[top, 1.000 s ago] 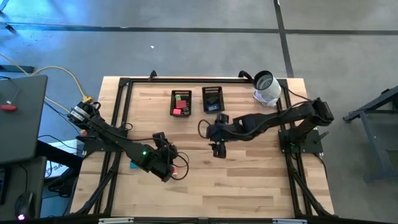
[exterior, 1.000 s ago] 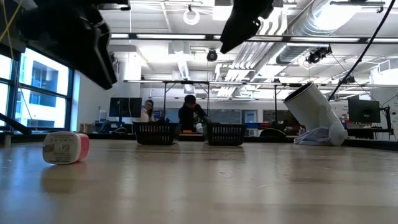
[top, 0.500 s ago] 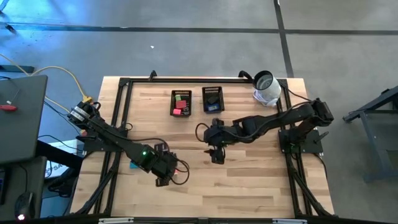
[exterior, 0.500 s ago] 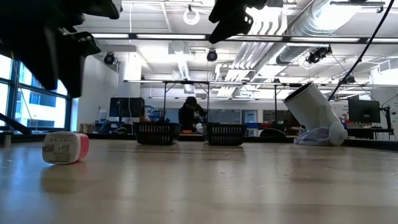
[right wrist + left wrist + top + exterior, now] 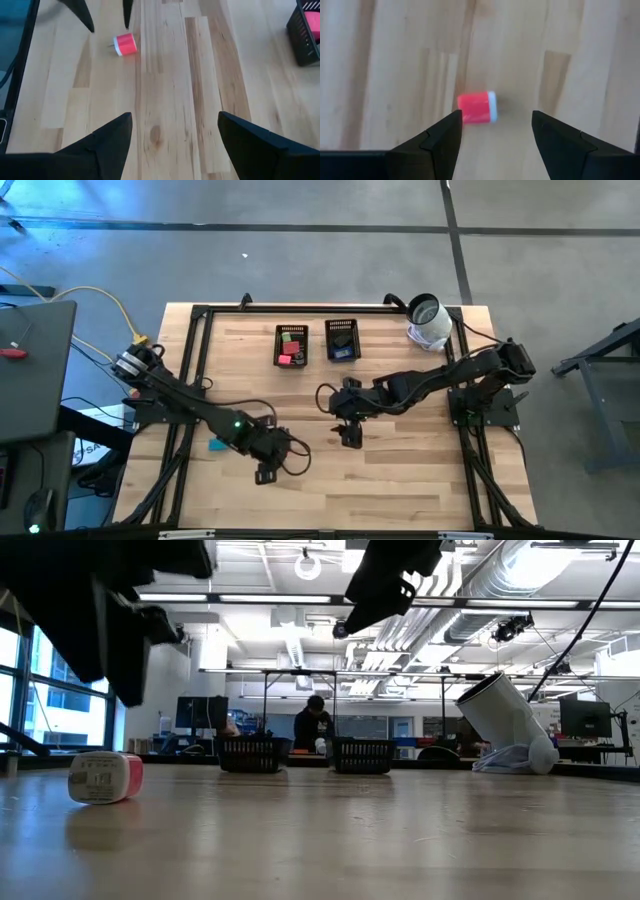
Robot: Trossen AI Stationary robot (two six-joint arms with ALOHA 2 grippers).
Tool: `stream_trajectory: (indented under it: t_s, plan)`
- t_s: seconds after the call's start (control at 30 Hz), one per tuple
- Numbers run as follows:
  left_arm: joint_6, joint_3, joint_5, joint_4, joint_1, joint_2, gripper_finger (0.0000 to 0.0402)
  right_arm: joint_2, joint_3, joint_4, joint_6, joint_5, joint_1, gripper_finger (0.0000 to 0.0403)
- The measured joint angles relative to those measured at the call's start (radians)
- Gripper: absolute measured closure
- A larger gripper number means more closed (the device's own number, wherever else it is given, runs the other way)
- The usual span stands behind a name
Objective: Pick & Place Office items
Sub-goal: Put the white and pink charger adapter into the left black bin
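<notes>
Shifted since a second ago: left end effector point(image 5: 262, 475), now nearer the desk's front edge than before; right end effector point(image 5: 351, 438), also drawn a little toward the front.

Item 1. Red piece with a white end point(image 5: 477, 107). Lying on its side on the bare desk point(image 5: 400, 480), apart from everything else. In the left wrist view it sits ahead of the left end effector, framed by its two spread fingers point(image 5: 432, 142), not touched. Judged the next piece to collect: the spread fingers are lined up either side of it.

Item 2. Left end effector. Released, holding nothing, poised over the red piece. The spread looks wider than the piece, which would leave room to come down around it.

Item 3. Right end effector. Released, empty, over the middle of the desk, well apart from the red piece point(image 5: 125, 44), which its wrist view shows farther off beside the other arm's fingers. Appears to be waiting.

Item 4. Two black mesh trays point(image 5: 292, 346) and point(image 5: 342, 340), side by side at the back of the desk. Left one holds pink and green pieces point(image 5: 291, 347); right one holds a blue piece point(image 5: 342, 352). Judged the sorting destinations.

Item 5. Teal piece point(image 5: 215, 445), on the desk beside the left arm, not yet collected.

Item 6. White cylinder point(image 5: 428, 321), tipped over at the back right corner.
</notes>
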Motion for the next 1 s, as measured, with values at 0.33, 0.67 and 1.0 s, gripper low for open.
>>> stream_trajectory:
  t_s: [0.33, 0.67, 1.0]
  plan:
    - [0.023, 0.002, 0.130, 0.009, 0.048, 0.114, 0.0172, 0.000, 0.000, 0.007, -0.005, -0.004, 0.004, 0.0121]
    - [0.052, 0.001, 0.066, 0.013, 0.048, 0.111, 0.0172, 0.000, 0.000, 0.007, -0.007, -0.004, 0.007, 0.0121]
    - [0.052, 0.000, 0.066, 0.073, 0.053, 0.111, 0.0172, 0.000, 0.000, 0.006, -0.007, -0.004, 0.007, 0.0121]
